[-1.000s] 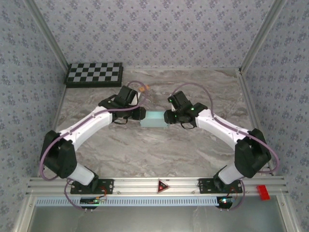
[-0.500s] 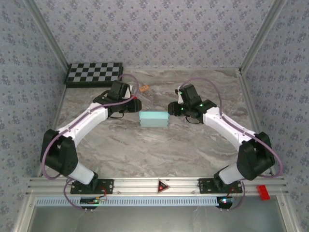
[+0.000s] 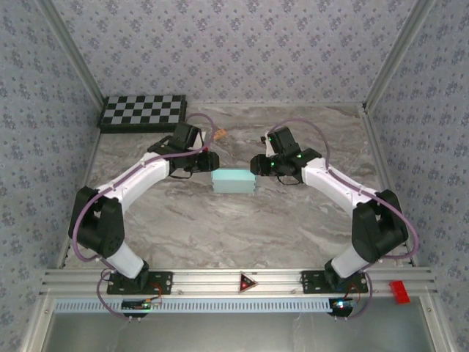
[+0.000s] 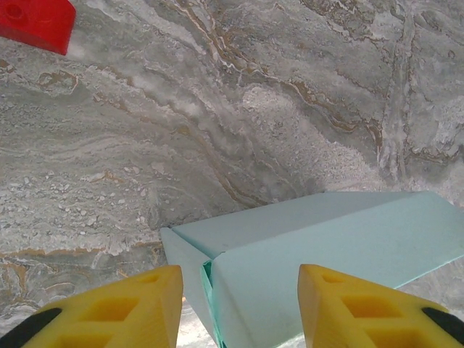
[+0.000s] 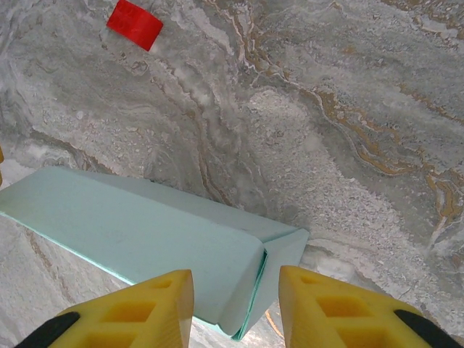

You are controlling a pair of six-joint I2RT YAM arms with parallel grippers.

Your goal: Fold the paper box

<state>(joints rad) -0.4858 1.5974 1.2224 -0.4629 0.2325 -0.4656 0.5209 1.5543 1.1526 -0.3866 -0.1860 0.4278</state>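
The paper box [image 3: 233, 181] lies flat on the marble-patterned bench [image 3: 293, 227], near its centre and between the two arms. It is folded into a closed rectangular form, with its long axis running left to right in the overhead view.

Left claw [image 3: 208, 163]: positioned just beside the left end of the box. In the left wrist view, the left claw [image 4: 239, 290] has its yellow fingers [image 4: 116, 312] apart, with the near end of the box [image 4: 326, 246] showing between and beyond them. The end flap is angled inward, and a narrow seam is visible beside it. The claw is not clamped on the box; contact cannot be confirmed.

Right claw [image 3: 256, 164]: positioned just beside the right end of the box. In the right wrist view, the right claw [image 5: 235, 286] also has its fingers [image 5: 348, 308] apart. The box [image 5: 145, 232] lies ahead of them, its end flap slanting in. Contact cannot be confirmed.

A checkerboard [image 3: 143, 111] lies at the far left corner of the bench, well apart from the box.
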